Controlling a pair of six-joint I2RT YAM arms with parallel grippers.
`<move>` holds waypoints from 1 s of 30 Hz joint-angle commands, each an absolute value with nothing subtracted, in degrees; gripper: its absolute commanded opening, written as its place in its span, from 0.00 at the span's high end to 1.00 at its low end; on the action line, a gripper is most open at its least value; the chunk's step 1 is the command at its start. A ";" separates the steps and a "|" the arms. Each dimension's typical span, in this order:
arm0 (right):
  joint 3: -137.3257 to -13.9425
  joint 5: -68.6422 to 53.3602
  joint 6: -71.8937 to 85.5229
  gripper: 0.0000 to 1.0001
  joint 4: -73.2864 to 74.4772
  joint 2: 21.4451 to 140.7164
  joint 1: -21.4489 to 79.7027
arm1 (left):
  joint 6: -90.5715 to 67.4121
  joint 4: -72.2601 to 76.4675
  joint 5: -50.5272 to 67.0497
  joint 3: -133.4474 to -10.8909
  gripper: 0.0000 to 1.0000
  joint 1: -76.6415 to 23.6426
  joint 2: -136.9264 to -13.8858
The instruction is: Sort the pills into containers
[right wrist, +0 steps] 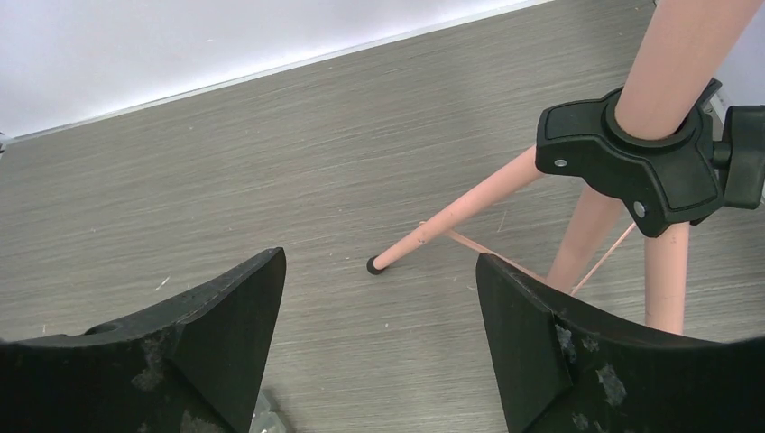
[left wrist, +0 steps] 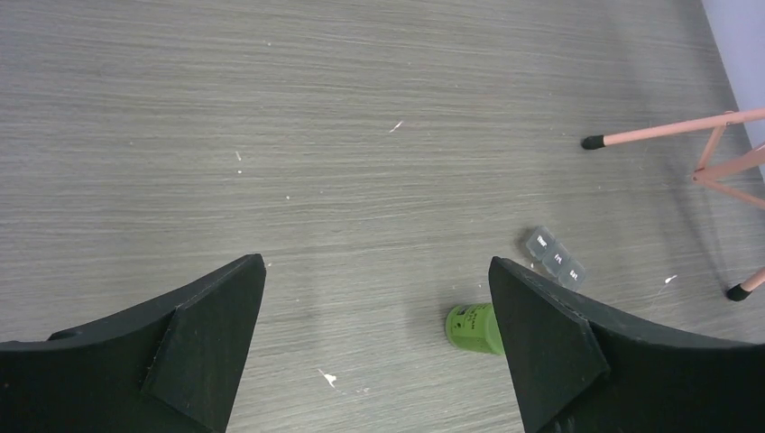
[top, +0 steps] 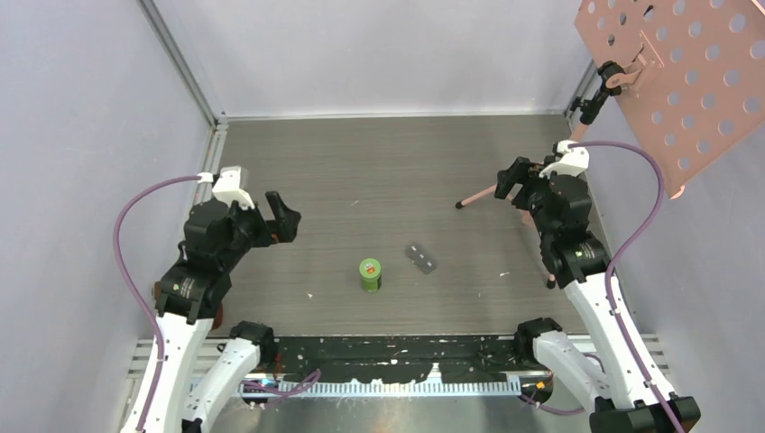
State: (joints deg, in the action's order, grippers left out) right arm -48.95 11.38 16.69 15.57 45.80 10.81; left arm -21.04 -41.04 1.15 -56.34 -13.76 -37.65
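Bases of both arms sit at the near edge of my overhead view, along a dark, paint-flecked strip. Just beyond that strip, near the middle of the grey wood-grain table (top: 379, 171), I see the green bottle (top: 371, 274) standing upright, its top marked red. Just beside it to the right, but not touching, the dark-grey case (top: 420, 259) lies flat with two pale spots showing; from the left wrist view it looks like a row of small lidded compartments with labels I cannot read. I see no loose pills anywhere; a few white specks on the table are too small for me to tell.

Further out, the left gripper (top: 281, 215) hangs above the table to the left of the bottle, fingers spread wide and nothing between them. The right gripper (top: 511, 179) hangs on the right side, fingers also well apart and empty, beside the pink tripod (top: 478, 196). Beyond that, at the far right corner, the tripod carries a pink perforated board (top: 686, 72).
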 commanded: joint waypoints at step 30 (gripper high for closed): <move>-48.33 2.34 11.56 0.03 21.21 56.69 28.26 | -21.20 -30.16 13.02 -48.97 0.09 -30.53 -43.05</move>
